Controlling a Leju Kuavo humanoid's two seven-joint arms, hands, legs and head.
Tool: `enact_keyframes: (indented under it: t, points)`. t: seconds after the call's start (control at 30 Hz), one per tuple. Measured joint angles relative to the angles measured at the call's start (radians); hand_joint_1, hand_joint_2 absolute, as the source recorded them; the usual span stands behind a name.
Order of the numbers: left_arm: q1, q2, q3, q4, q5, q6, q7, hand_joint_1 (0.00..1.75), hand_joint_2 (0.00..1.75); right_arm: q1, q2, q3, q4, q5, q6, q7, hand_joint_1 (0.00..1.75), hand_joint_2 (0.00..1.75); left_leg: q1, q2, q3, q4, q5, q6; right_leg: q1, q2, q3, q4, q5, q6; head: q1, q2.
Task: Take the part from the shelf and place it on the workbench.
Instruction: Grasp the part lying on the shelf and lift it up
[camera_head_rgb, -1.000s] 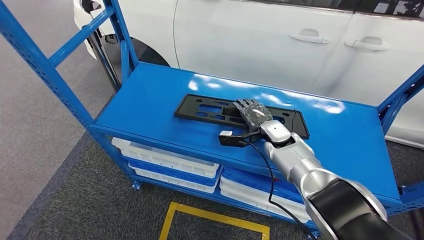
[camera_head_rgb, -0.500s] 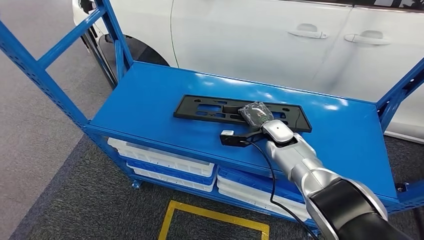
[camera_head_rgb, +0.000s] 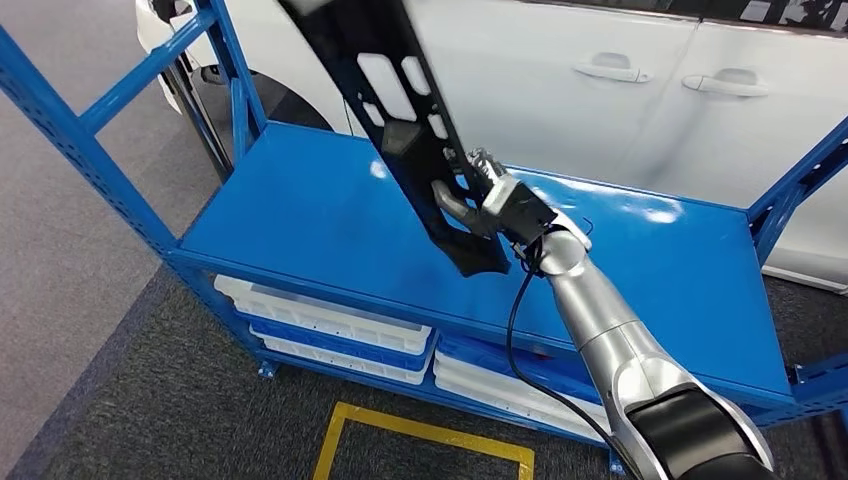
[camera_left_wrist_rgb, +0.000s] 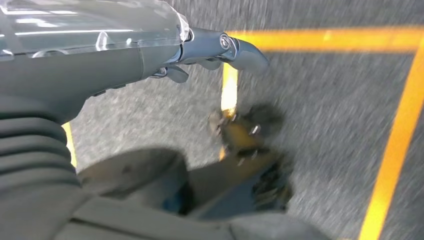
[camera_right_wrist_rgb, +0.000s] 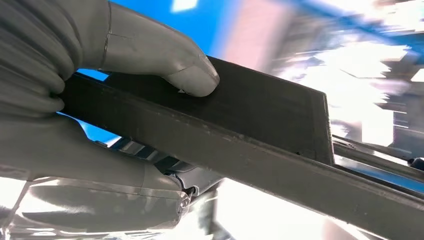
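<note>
- One black part (camera_head_rgb: 400, 120) is gripped near its lower end by the right hand (camera_head_rgb: 480, 200), tilted steeply above the blue shelf (camera_head_rgb: 300, 220).
- The left hand's (camera_left_wrist_rgb: 220, 47) state cannot be told.

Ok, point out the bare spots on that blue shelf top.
The shelf top is bare from the left uprights to the lifted black part, and again right of the right hand toward the far frame. It is crowded only around the part's lower end.

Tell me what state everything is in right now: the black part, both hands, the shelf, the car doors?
black part: lifted off the shelf, tilted steeply, held near its lower end
right hand: gripping the part
left hand: hanging over the floor, holding nothing
blue shelf: top bare
car doors: closed
</note>
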Motion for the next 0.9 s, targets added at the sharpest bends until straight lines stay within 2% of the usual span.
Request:
enact_keyframes:
  t: [0.03, 0.07, 0.1, 0.13, 0.17, 0.2, 0.27, 0.33, 0.37, 0.43, 0.5, 0.53, 0.6, 0.63, 0.67, 0.7, 0.73, 0.8, 0.83, 0.87, 0.9]
  points:
    - [-0.001, 0.000, 0.001, 0.000, 0.008, -0.003, -0.015, 0.00, 1.31, 0.016, -0.004, -0.007, -0.054, -0.068, 0.037, -0.001, 1.41, 1.75, 0.001, 0.000, 0.001, -0.004, 0.003, 0.005, -0.001, -0.001, -0.020, 0.043, -0.026, 0.004, 0.000, 0.000]
    - [-0.001, 0.000, 0.002, 0.000, 0.016, -0.006, -0.027, 0.00, 1.75, 0.035, -0.008, -0.011, -0.102, -0.128, 0.071, -0.003, 1.41, 1.75, -0.001, 0.000, 0.001, -0.005, 0.003, 0.007, -0.002, -0.002, -0.049, 0.104, -0.058, 0.007, 0.000, 0.000]
    - [0.000, 0.000, 0.004, 0.000, 0.024, -0.008, -0.038, 0.00, 1.75, 0.060, -0.012, -0.013, -0.147, -0.179, 0.105, -0.006, 1.41, 1.75, -0.001, 0.000, 0.001, -0.004, 0.003, 0.009, -0.003, -0.003, -0.081, 0.172, -0.087, 0.009, 0.000, 0.000]
    - [0.002, 0.000, 0.007, 0.000, 0.032, -0.007, -0.046, 0.00, 1.75, 0.089, -0.016, -0.013, -0.188, -0.220, 0.135, -0.010, 1.41, 1.75, -0.002, 0.000, 0.001, -0.004, 0.002, 0.010, -0.004, -0.003, -0.108, 0.226, -0.103, 0.011, 0.000, 0.000]
    - [0.005, 0.000, 0.011, 0.000, 0.038, -0.005, -0.052, 0.00, 1.75, 0.120, -0.019, -0.012, -0.220, -0.250, 0.159, -0.014, 1.41, 1.75, -0.002, 0.000, 0.001, -0.004, 0.001, 0.010, -0.005, -0.003, -0.122, 0.249, -0.102, 0.011, 0.000, 0.000]
    - [0.008, 0.000, 0.015, 0.000, 0.043, -0.001, -0.056, 0.00, 1.75, 0.151, -0.021, -0.008, -0.246, -0.270, 0.176, -0.019, 1.41, 1.75, -0.002, -0.001, 0.002, -0.003, 0.000, 0.009, -0.005, -0.004, -0.116, 0.231, -0.082, 0.010, 0.000, 0.000]
    - [0.013, -0.001, 0.022, 0.000, 0.049, 0.009, -0.060, 0.00, 1.75, 0.205, -0.025, 0.009, -0.285, -0.290, 0.191, -0.028, 1.41, 1.75, -0.002, -0.001, 0.003, 0.001, -0.005, 0.005, -0.005, -0.006, -0.055, 0.100, -0.018, 0.005, 0.000, 0.000]
    - [0.017, -0.001, 0.026, 0.000, 0.050, 0.018, -0.062, 0.00, 1.75, 0.252, -0.031, 0.036, -0.317, -0.299, 0.196, -0.038, 1.41, 1.75, -0.006, 0.000, 0.002, 0.005, -0.010, -0.001, -0.001, -0.008, -0.003, -0.009, 0.022, -0.004, 0.000, 0.000]
    - [0.019, -0.001, 0.027, 0.000, 0.051, 0.021, -0.062, 0.00, 1.75, 0.274, -0.035, 0.050, -0.331, -0.303, 0.197, -0.041, 1.41, 1.75, -0.007, 0.000, 0.002, 0.005, -0.012, -0.006, 0.001, -0.008, 0.005, -0.029, 0.024, -0.008, 0.000, 0.000]
    - [0.021, -0.001, 0.031, 0.000, 0.058, 0.022, -0.063, 0.00, 1.75, 0.314, -0.045, 0.074, -0.359, -0.314, 0.198, -0.045, 1.41, 1.75, -0.008, 0.000, 0.003, 0.003, -0.013, -0.015, 0.002, -0.008, 0.007, -0.032, 0.026, -0.017, 0.000, 0.000]
    - [0.024, -0.001, 0.036, 0.000, 0.066, 0.023, -0.055, 0.00, 1.75, 0.346, -0.059, 0.092, -0.392, -0.330, 0.197, -0.043, 1.41, 1.75, -0.007, 0.001, -0.003, 0.022, -0.031, -0.024, -0.001, -0.010, 0.012, -0.040, 0.029, -0.027, 0.000, 0.000]
    - [0.024, -0.001, 0.039, 0.000, 0.068, 0.025, -0.045, 0.00, 1.75, 0.359, -0.065, 0.100, -0.408, -0.339, 0.196, -0.040, 1.41, 1.75, -0.007, 0.001, -0.017, 0.058, -0.055, -0.028, -0.004, -0.011, 0.014, -0.044, 0.030, -0.032, 0.000, 0.000]
    - [0.026, -0.001, 0.045, 0.000, 0.073, 0.033, -0.016, 0.00, 1.75, 0.382, -0.077, 0.114, -0.434, -0.353, 0.197, -0.031, 1.41, 1.75, -0.005, 0.002, -0.073, 0.187, -0.121, -0.033, -0.004, -0.012, 0.016, -0.045, 0.030, -0.037, 0.000, 0.000]
    - [0.027, -0.001, 0.048, 0.000, 0.077, 0.041, 0.000, 0.00, 1.75, 0.394, -0.083, 0.121, -0.442, -0.357, 0.197, -0.026, 1.41, 1.75, -0.004, 0.002, -0.103, 0.251, -0.145, -0.035, -0.003, -0.012, 0.016, -0.045, 0.030, -0.037, 0.000, 0.000]
    - [0.029, -0.001, 0.051, 0.000, 0.082, 0.051, 0.015, 0.00, 1.75, 0.407, -0.090, 0.129, -0.449, -0.360, 0.197, -0.019, 1.41, 1.75, -0.004, 0.002, -0.120, 0.287, -0.152, -0.036, -0.003, -0.013, 0.016, -0.044, 0.030, -0.037, 0.000, 0.000]
    - [0.030, -0.001, 0.054, 0.000, 0.087, 0.061, 0.028, 0.00, 1.75, 0.418, -0.096, 0.137, -0.455, -0.363, 0.197, -0.013, 1.41, 1.75, -0.004, 0.002, -0.118, 0.282, -0.139, -0.036, -0.003, -0.012, 0.016, -0.043, 0.030, -0.037, 0.000, 0.000]
    - [0.031, -0.001, 0.057, 0.000, 0.091, 0.068, 0.038, 0.00, 1.75, 0.427, -0.101, 0.144, -0.460, -0.365, 0.197, -0.008, 1.41, 1.75, -0.004, 0.002, -0.095, 0.235, -0.109, -0.034, -0.003, -0.011, 0.017, -0.041, 0.030, -0.037, 0.000, 0.000]
    - [0.029, 0.000, 0.063, 0.000, 0.095, 0.073, 0.048, 0.00, 1.75, 0.439, -0.111, 0.154, -0.470, -0.370, 0.192, 0.001, 1.41, 1.75, -0.005, 0.002, -0.023, 0.089, -0.045, -0.027, -0.001, -0.009, 0.016, -0.037, 0.030, -0.033, 0.000, 0.000]
    - [0.027, 0.000, 0.065, 0.000, 0.096, 0.073, 0.050, 0.00, 1.75, 0.445, -0.116, 0.157, -0.476, -0.372, 0.188, 0.005, 1.41, 1.75, -0.007, 0.001, 0.003, 0.036, -0.026, -0.022, 0.000, -0.008, 0.015, -0.035, 0.030, -0.030, 0.000, 0.000]
    - [0.025, 0.000, 0.067, 0.000, 0.096, 0.073, 0.052, 0.00, 1.75, 0.452, -0.121, 0.159, -0.481, -0.374, 0.182, 0.007, 1.41, 1.75, -0.009, 0.001, 0.015, 0.010, -0.019, -0.019, 0.001, -0.008, 0.014, -0.035, 0.031, -0.025, 0.000, 0.000]
    - [0.024, 0.000, 0.069, 0.000, 0.095, 0.073, 0.054, 0.00, 1.75, 0.460, -0.127, 0.161, -0.487, -0.375, 0.176, 0.009, 1.41, 1.75, -0.011, 0.000, 0.016, 0.006, -0.018, -0.016, 0.002, -0.008, 0.013, -0.035, 0.033, -0.020, 0.000, 0.000]
